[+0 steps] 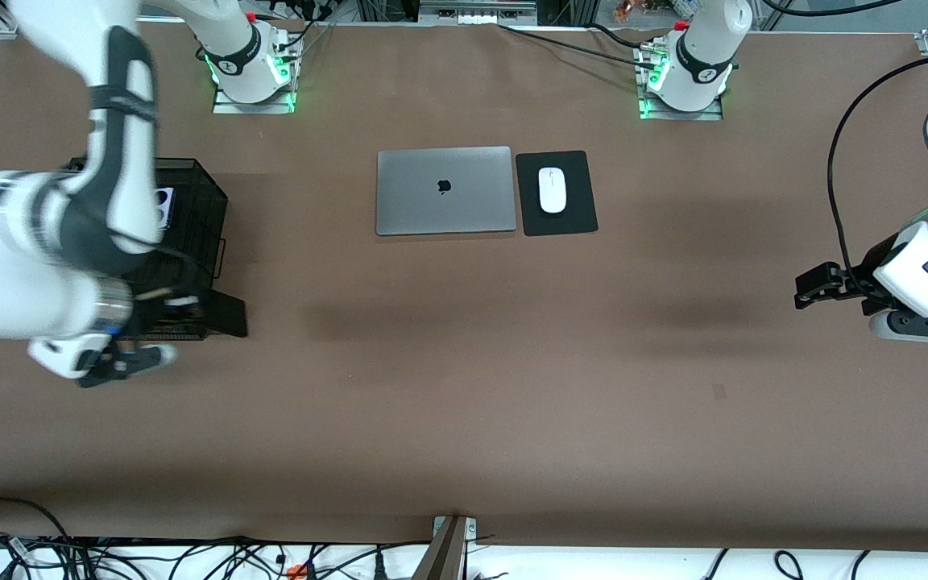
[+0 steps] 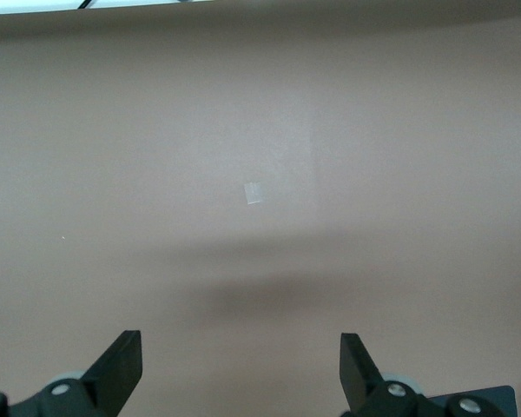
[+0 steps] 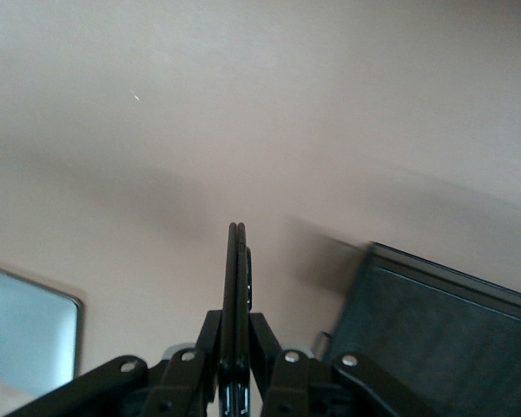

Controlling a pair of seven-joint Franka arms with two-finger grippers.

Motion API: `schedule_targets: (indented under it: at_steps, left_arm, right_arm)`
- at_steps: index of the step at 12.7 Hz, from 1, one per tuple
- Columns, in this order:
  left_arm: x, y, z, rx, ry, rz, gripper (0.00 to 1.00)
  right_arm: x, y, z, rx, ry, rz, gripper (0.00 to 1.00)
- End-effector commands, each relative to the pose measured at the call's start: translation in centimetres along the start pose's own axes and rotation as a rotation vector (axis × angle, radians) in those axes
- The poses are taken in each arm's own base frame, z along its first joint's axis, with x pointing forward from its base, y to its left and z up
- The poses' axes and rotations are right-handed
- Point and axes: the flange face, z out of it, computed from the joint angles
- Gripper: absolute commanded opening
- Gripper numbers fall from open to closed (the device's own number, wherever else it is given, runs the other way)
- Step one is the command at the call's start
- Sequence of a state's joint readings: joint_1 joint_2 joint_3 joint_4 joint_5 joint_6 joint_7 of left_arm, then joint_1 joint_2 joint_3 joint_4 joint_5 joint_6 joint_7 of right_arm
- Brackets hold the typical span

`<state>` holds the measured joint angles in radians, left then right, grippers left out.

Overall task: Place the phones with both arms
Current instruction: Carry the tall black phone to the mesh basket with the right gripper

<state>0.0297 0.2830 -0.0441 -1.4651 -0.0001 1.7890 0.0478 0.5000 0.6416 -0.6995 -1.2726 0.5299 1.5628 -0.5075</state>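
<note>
My right gripper (image 1: 194, 306) is shut on the small black flip phone (image 1: 224, 314) and holds it upright well above the table, beside the black mesh basket (image 1: 198, 201). In the right wrist view the gripper (image 3: 236, 326) grips the phone (image 3: 237, 261) edge-on, with the basket (image 3: 451, 330) to one side. The pale-lilac flip phone (image 1: 164, 205) lies in the basket, partly hidden by the right arm. The slim black slab phone is out of view. My left gripper (image 1: 810, 290) is open and empty over bare table at the left arm's end, and its fingers stand wide apart in the left wrist view (image 2: 241, 365).
A shut silver laptop (image 1: 444, 191) lies near the robots' bases, with a white mouse (image 1: 552, 190) on a black pad (image 1: 557, 193) beside it. The laptop's corner shows in the right wrist view (image 3: 26, 330). A small pale mark (image 1: 719, 391) is on the brown table.
</note>
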Motion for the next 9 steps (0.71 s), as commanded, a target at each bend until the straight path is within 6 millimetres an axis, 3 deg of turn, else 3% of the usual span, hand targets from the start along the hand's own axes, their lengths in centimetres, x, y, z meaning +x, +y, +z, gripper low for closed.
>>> schedule_targets:
  at_steps: [1, 3, 4, 7, 9]
  left_arm:
    - [-0.5, 0.2, -0.3, 0.013, -0.005, 0.014, 1.00]
    - [-0.5, 0.7, -0.2, 0.012, -0.006, 0.022, 1.00]
    - [-0.5, 0.7, -0.2, 0.012, -0.006, 0.022, 1.00]
    - [-0.5, 0.7, -0.2, 0.011, -0.006, 0.022, 1.00]
    - [-0.5, 0.7, -0.2, 0.012, -0.006, 0.022, 1.00]
  right_arm:
    - [-3.4, 6.4, -3.2, 0.113, 0.046, 0.007, 0.00]
    - [-6.8, 12.6, -3.8, 0.181, 0.063, 0.028, 0.00]
    - [-8.0, 14.6, -4.0, 0.195, 0.072, 0.015, 0.00]
    - [-9.9, 18.3, -2.8, 0.281, 0.108, 0.044, 0.00]
    - [-10.5, 20.6, 0.1, 0.341, 0.088, 0.057, 0.00]
